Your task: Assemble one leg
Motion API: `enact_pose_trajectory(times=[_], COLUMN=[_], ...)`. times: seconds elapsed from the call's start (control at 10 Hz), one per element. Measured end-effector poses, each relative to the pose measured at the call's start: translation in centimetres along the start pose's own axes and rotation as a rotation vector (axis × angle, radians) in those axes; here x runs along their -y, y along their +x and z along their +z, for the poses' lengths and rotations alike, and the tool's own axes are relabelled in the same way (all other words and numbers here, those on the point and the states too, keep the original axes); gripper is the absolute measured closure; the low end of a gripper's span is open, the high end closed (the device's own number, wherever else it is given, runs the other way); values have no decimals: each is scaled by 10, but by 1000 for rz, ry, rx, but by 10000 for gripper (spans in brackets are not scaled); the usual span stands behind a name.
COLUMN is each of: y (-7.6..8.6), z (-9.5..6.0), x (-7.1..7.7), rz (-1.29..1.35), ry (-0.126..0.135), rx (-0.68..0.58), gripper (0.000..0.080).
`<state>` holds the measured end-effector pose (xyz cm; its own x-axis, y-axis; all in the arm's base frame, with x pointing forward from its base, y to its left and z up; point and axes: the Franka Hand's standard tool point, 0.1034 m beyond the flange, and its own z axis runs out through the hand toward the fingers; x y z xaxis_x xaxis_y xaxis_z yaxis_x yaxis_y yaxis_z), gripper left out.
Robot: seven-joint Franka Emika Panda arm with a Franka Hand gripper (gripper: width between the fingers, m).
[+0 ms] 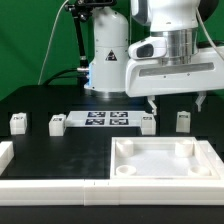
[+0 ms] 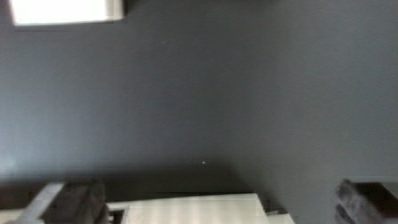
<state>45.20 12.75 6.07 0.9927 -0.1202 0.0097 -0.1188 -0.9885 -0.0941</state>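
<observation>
Little of the assembly is done, as far as the pictures show. All four legs stand loose and upright on the black table (image 1: pixel 60 100), in a row about midway between its far and near edges, with the marker board (image 1: pixel 108 118) lying flat in the middle of that row. None is seated in the tabletop panel (image 1: pixel 165 160), the large white square piece with corner sockets that lies toward the near edge on the exterior view's right. The sockets that can be seen look empty.

The tool (image 1: pixel 177 104) hangs above the table with its jaws spread wide and nothing between them. In the wrist view its dark fingers (image 2: pixel 63 200) sit far apart at the picture's edge. A pale shape lies between them, too blurred to name.

The leg (image 1: pixel 183 120) most likely meant for this step stands below the tool, nearest the table's edge on the exterior view's right. A second leg (image 1: pixel 148 122) is just beside the marker board's end. Two further legs (image 1: pixel 56 123) and (image 1: pixel 17 122) are well apart from the tool, on the exterior view's left.

What is left seems to be nearly everything. The tool has to come down over a leg and close on it. It must then carry the leg to a corner socket and fix it there.
</observation>
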Motion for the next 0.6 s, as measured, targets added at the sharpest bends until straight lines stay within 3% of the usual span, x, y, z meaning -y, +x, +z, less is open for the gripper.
enact_pose_trajectory(times=[0.3,0.6], y=[-1,-2], z=[0,1], x=[3,4], rz=[246,242], ry=[17,16], rx=[7,16], gripper=[150,150])
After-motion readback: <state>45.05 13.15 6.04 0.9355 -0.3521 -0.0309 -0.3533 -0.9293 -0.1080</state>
